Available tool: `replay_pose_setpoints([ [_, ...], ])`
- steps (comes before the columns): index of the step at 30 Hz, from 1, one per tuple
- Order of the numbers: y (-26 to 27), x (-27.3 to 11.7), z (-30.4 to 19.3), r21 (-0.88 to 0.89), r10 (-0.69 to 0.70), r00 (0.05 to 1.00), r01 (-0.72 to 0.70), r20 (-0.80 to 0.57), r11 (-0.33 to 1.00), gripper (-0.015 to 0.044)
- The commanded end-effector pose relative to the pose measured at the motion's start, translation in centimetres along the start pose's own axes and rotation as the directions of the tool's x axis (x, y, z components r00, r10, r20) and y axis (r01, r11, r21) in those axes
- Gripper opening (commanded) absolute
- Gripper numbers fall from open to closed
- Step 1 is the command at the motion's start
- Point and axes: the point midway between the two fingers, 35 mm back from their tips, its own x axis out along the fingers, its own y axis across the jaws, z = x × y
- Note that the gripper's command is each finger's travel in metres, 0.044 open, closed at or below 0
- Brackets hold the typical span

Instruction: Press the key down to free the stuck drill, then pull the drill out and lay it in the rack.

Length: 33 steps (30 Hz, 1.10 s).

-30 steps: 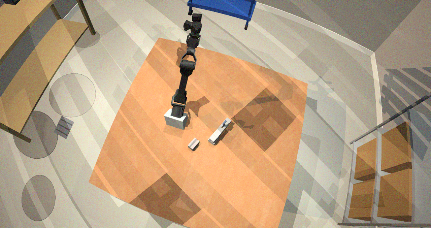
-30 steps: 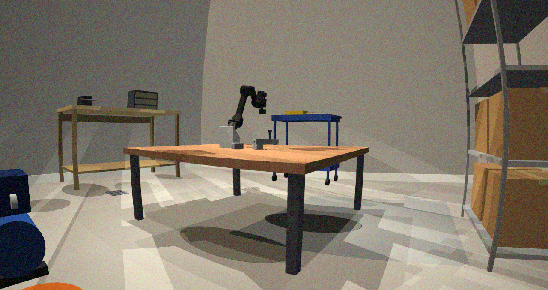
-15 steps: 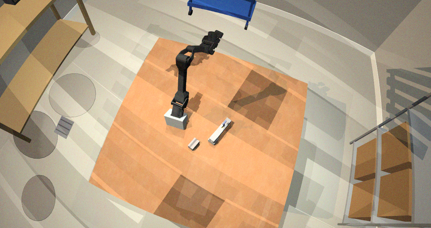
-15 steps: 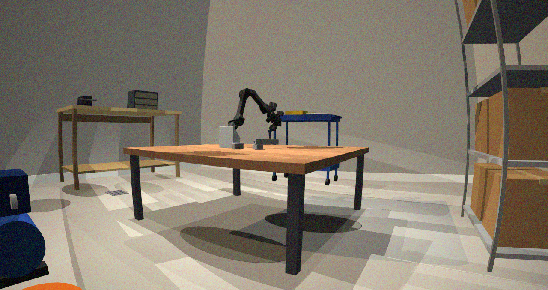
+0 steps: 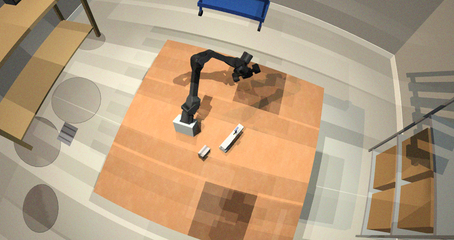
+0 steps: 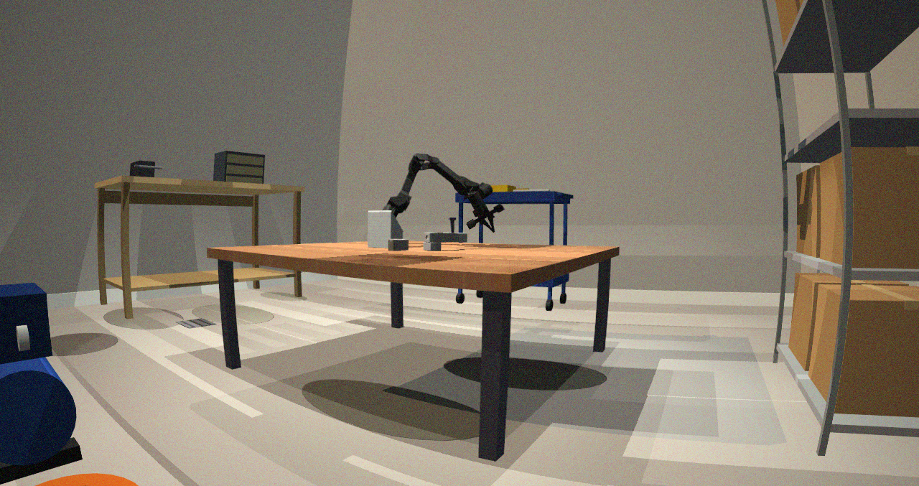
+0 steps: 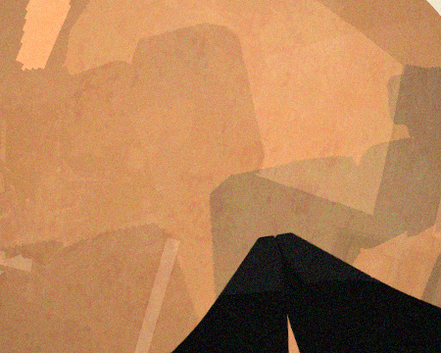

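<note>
My gripper (image 5: 247,76) (image 6: 492,230) (image 7: 275,251) is shut and empty, its fingertips together. It hangs above the far part of the table, beyond the long grey fixture (image 5: 229,140) (image 6: 439,237), and points down. The drill (image 5: 236,130) (image 6: 452,225) stands upright at the fixture's far end, thin and dark with a wider top. A small grey block with a groove (image 5: 204,151) (image 6: 398,245), which looks like the rack, lies beside the fixture's near end. The key cannot be made out. The wrist view shows only table top and shadows beyond the fingertips.
The wooden table (image 5: 152,162) (image 6: 552,260) carries the arm's pale base block (image 5: 186,128) (image 6: 379,228), close to the fixture and the grooved block. A blue cart (image 5: 234,3) (image 6: 514,197) stands beyond the table. A workbench (image 5: 47,51) (image 6: 199,185) is at the left, and shelving with boxes is at the right.
</note>
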Motion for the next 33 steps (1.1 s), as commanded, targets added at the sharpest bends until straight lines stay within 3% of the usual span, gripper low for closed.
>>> replay_pose_setpoints([
  [1,0.3,0.0,-7.5,0.235,0.087,0.984,-0.049,-0.155,0.971,0.0000],
  [8,1.5,-3.3,-19.1,0.650,0.251,0.909,0.029,-0.334,0.759,0.0000],
  [15,4.8,-9.9,-28.8,0.928,0.437,0.823,0.271,-0.361,0.256,0.0000],
  [19,7.2,-14.2,-32.3,0.905,0.509,0.807,0.408,-0.298,-0.117,0.0000],
  [24,10.4,-19.8,-34.7,0.638,0.522,0.838,0.490,-0.159,-0.593,0.0000],
  [26,10.8,-20.5,-34.9,0.584,0.515,0.846,0.489,-0.138,-0.648,0.0000],
  [33,10.8,-20.5,-34.9,0.584,0.515,0.846,0.489,-0.138,-0.648,0.0000],
])
